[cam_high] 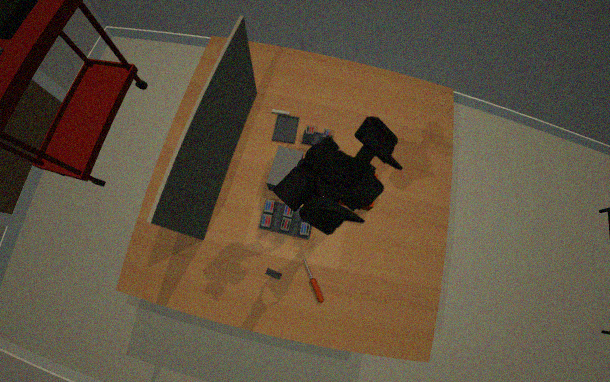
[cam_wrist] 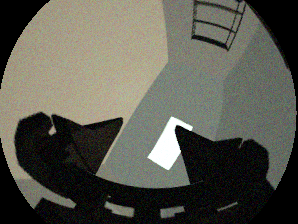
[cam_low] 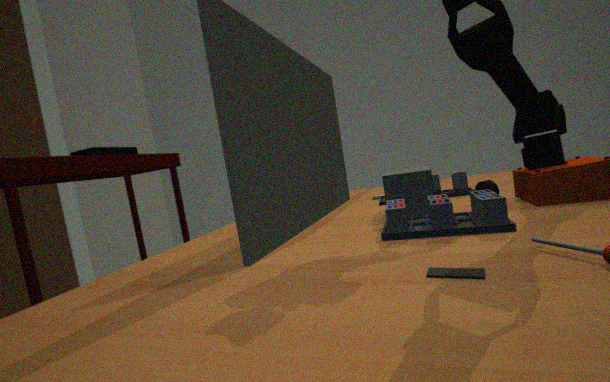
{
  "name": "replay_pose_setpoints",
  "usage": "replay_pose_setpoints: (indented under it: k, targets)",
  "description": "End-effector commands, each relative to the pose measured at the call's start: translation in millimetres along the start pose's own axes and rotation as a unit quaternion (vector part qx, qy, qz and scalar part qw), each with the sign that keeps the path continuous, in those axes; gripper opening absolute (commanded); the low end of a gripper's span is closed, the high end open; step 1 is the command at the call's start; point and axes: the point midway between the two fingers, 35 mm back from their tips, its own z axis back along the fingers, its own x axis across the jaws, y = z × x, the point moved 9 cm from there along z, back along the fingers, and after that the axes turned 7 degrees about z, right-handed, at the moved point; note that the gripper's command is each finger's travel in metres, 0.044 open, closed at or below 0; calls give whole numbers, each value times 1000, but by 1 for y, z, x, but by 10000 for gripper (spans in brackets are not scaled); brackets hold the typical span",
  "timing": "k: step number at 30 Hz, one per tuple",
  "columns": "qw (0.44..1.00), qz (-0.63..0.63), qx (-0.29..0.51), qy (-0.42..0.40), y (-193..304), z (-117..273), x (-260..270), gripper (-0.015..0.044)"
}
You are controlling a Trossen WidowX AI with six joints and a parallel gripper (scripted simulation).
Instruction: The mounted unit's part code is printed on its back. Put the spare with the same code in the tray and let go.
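Observation:
A dark rack holds several grey spares with red and blue coded tops, including one at its near right corner. Behind it stands a large grey block. A dark base farther back bears small units, partly hidden by the arm. A flat dark square, possibly the tray, lies beside that base. I cannot tell which item is the mounted unit, and no back code is readable. My gripper is open and empty, raised high and facing the room.
A tall dark panel stands along the left side. A screwdriver and a small dark strip lie in front of the rack. A pale strip lies behind the flat square. A red cart stands beyond the table.

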Motion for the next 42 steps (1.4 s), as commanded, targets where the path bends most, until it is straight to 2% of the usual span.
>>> replay_pose_setpoints:
  k: [1,7,10,16,24,34,42]
  targets:
    - [1000,0,0,0,0,0,0,426]
    - [1000,1,2,2,-1,0,0,440]
    - [999,12,25,33,-8,-8,-8,440]
    - [981,76,58,167,-19,-24,-83,440]
    - [933,119,139,311,-17,-13,-171,440]
    - [809,144,305,480,4,48,-265,440]
    - [694,134,458,539,38,116,-305,440]
